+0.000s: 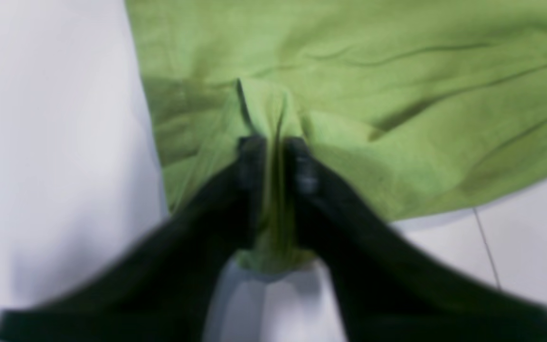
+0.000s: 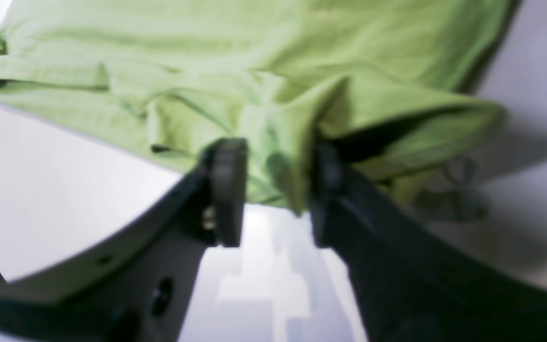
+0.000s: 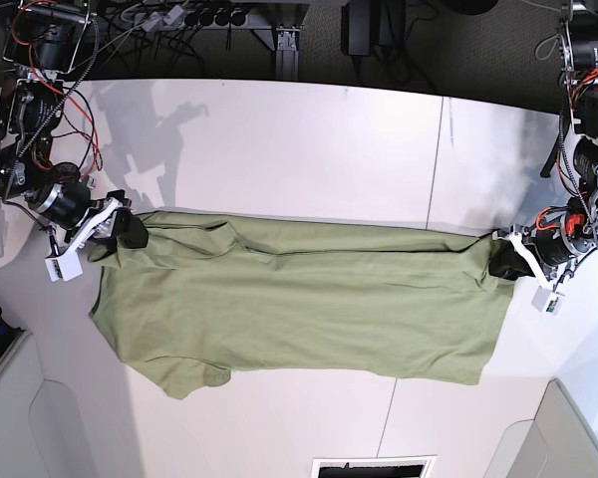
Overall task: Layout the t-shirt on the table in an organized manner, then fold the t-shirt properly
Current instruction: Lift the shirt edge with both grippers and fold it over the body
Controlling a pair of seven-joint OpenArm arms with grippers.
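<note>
Across the white counter (image 3: pixel 279 139) the shirt (image 3: pixel 299 304) lies stretched long between the two arms, mostly flat but with creases and one sleeve turned under at the near edge. The left gripper (image 1: pixel 276 164) has a bunched fold of cloth between its jaws; they are close together and the picture is blurred, so I cannot tell if it grips or lets go. The right gripper (image 2: pixel 273 190) stands parted, with cloth hanging loose in the gap — not pinched. The shirt looks light, soft and limp, so it will sag and wrinkle when lifted. I judge the best holds are the corners and the shoulder seams — both sides together, pulling gently outward.
</note>
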